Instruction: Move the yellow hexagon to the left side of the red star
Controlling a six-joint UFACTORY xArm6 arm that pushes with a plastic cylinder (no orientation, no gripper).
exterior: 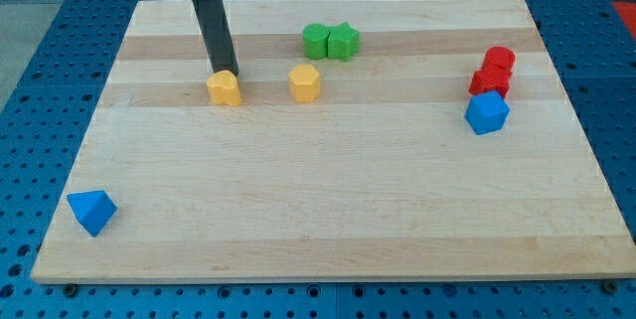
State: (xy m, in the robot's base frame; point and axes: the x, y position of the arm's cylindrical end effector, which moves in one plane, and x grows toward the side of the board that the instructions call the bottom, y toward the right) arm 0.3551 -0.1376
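Blue triangle nearest; my tip touches a yellow block.

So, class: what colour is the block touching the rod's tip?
Yellow, at my tip; camera view.

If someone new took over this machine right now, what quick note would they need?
My tip sits at the top edge of one yellow block, seemingly touching it. A second yellow block lies to its right; that one is the hexagon. Two red blocks are stacked close at the view's right, above a blue block. Nothing done yet: the yellow hexagon must still cross to the red star's left side.
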